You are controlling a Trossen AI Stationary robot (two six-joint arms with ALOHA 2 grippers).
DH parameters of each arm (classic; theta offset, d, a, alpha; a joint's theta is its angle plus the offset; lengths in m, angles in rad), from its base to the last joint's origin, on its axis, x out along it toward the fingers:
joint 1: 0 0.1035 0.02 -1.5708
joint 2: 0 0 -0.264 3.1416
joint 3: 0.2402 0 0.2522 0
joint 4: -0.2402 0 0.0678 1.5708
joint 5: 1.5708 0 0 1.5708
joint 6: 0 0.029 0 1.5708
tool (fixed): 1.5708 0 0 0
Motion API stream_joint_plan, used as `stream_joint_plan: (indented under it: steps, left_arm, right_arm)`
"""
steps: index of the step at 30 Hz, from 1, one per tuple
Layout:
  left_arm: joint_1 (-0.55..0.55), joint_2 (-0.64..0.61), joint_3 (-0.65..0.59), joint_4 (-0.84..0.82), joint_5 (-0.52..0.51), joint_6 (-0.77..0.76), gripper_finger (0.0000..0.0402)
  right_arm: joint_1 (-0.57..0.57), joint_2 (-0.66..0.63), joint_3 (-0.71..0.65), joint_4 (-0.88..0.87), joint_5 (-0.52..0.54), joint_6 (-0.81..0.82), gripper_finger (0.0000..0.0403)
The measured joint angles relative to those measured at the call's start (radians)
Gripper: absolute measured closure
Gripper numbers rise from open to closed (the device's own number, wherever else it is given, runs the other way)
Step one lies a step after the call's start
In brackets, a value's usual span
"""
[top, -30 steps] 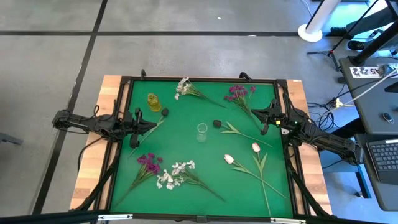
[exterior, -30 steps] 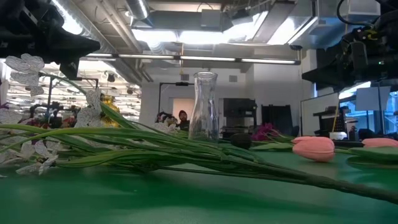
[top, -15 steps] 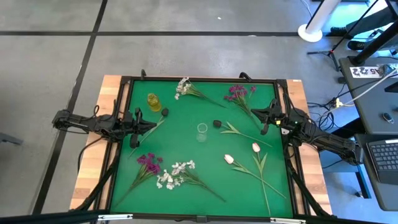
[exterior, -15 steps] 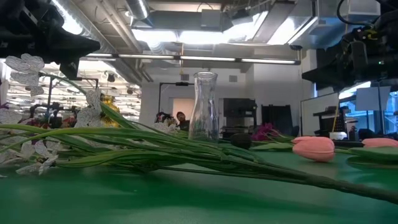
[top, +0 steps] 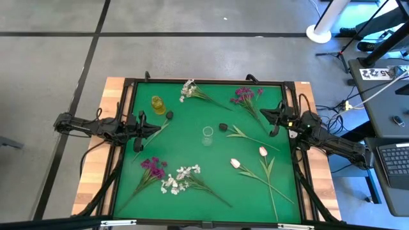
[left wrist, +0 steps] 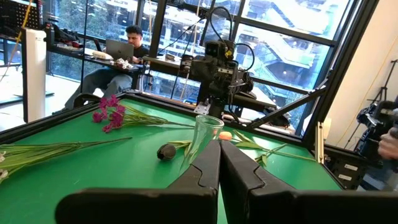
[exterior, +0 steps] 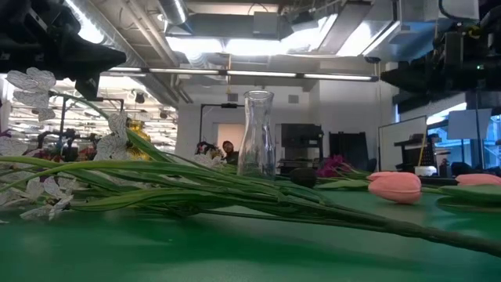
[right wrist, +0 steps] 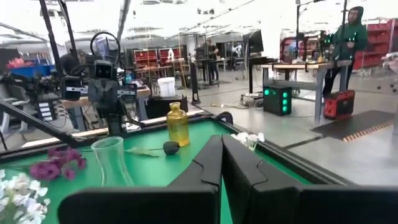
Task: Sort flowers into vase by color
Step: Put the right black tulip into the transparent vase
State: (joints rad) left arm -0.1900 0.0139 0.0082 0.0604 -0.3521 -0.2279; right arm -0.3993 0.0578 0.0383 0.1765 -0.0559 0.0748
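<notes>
Flowers point(top: 185, 176) apart from right gripper point(top: 277, 121)

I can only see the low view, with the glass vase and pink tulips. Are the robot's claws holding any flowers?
Observer: No. The left gripper is shut and empty, at the left side of the table.
Operator: And the other one?
Observer: The right gripper is shut and empty too, at the right side.
Operator: How many purple bunches are there?
Observer: Two. The far purple bunch lies by the right gripper, the near purple bunch beside the white flowers.
</notes>
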Motion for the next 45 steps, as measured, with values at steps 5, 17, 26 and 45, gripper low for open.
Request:
stream_joint_plan:
  steps: [5,17,26,45]
  left_arm:
    - [0.000,0.000,0.000,0.000,0.000,0.000,0.0401]
    - [0.000,0.000,0.000,0.000,0.000,0.000,0.0401]
    - [0.000,0.000,0.000,0.000,0.000,0.000,0.0401]
    - [0.000,0.000,0.000,0.000,0.000,0.000,0.0401]
  right_arm:
    - [0.000,-0.001,0.083,0.017,-0.015,-0.033,0.0393]
    - [0.000,0.050,0.253,-0.007,-0.102,0.052,0.0393]
    - [0.000,0.367,0.302,-0.136,-0.069,0.001,0.0393]
    - [0.001,0.926,0.473,-0.468,-0.167,0.017,0.0249]
